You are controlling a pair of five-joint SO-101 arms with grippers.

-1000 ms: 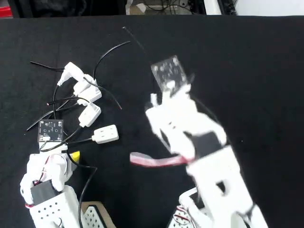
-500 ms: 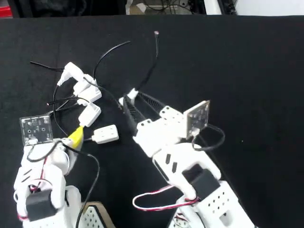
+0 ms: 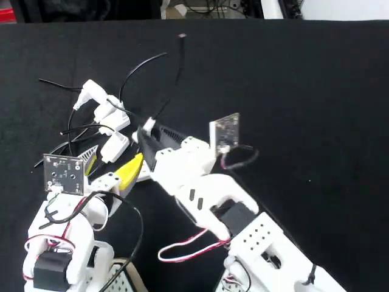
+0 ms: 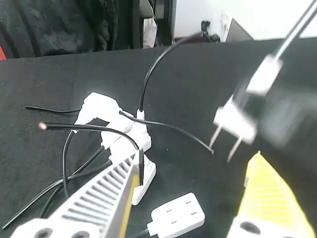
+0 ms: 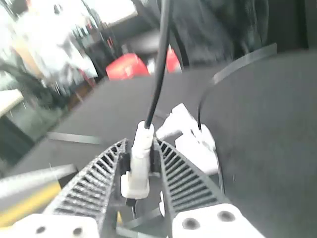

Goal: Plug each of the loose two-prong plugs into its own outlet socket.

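I take the bunch of white sockets on the black table as my marker. My right gripper is clamped on a white two-prong plug, which is pinched between both ribbed fingers. From overhead it sits just beside the bunch, on its right. The left wrist camera shows the plug's two bare prongs pointing down, apart from every socket. The plug's black cord runs up and away past the bunch toward the far edge of the table. My left gripper is spread wide and grips nothing. It sits on the near side of the bunch, between it and the arm bases, with its grey finger and yellow finger well apart. A separate white socket block lies flat on the table near the bunch, in the gap between those two fingers. Several thin black wires loop around the bunch.
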